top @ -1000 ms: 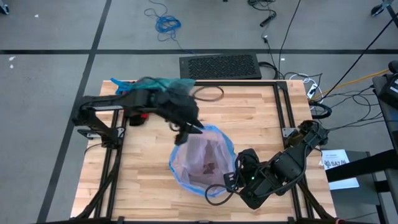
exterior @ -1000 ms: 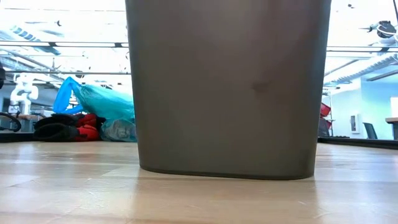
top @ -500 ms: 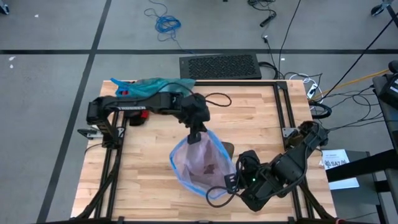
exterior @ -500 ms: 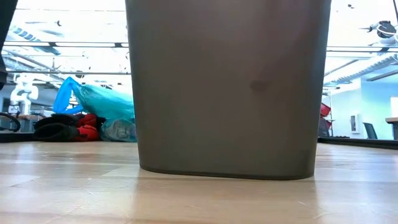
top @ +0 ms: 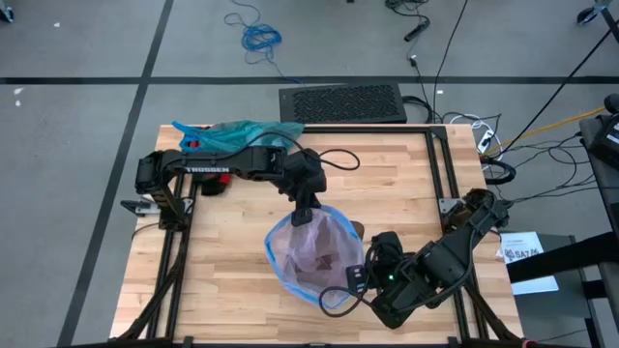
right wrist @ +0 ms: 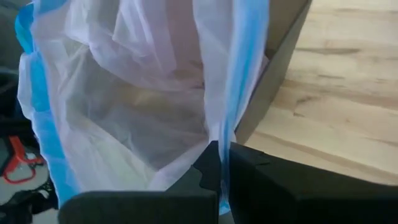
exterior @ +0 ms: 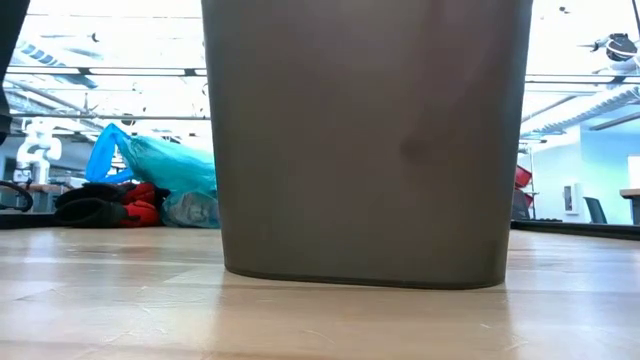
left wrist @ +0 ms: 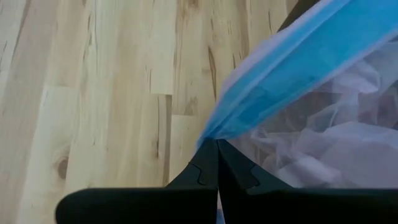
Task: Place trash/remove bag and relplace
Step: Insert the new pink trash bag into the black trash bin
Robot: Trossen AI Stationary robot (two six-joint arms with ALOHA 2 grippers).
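A pale pink translucent bag with a blue edge [top: 314,253] sits in the grey bin [exterior: 365,140] at the table's middle. My left gripper [top: 308,215] is shut on the bag's far edge. At the bag's near right edge, my right gripper [top: 353,282] is shut as well. The teal-green bag [top: 242,130] lies crumpled at the table's far left edge, touched by neither gripper; the low view shows that bag [exterior: 160,165] resting on the tabletop. My left gripper pinches the pink bag's blue edge [left wrist: 227,127] between its two fingers, at the far side of the bag's mouth. It comes from above, pointing down. The edge is drawn into a peak at the fingers, and the rest of the bag stays in the bin. My right gripper pinches the blue edge [right wrist: 229,134] at the near right side of the bag's mouth, coming from the table's near right. The film rises away from the fingers in a gathered strip. Beside it stands the bin's wall [right wrist: 280,68].
Red and black things [top: 208,184] lie by the left arm's base, next to the teal-green bag. A dark cable loop [top: 334,155] hangs from my left arm over the far part of the table. Bare wood [top: 232,271] lies left of the bin.
My left gripper has gone toward the table's right and near edge, onto the far rim of the pink bag, and has taken hold of its blue edge. The bag's far edge, round a second ago, is now gathered into a peak.
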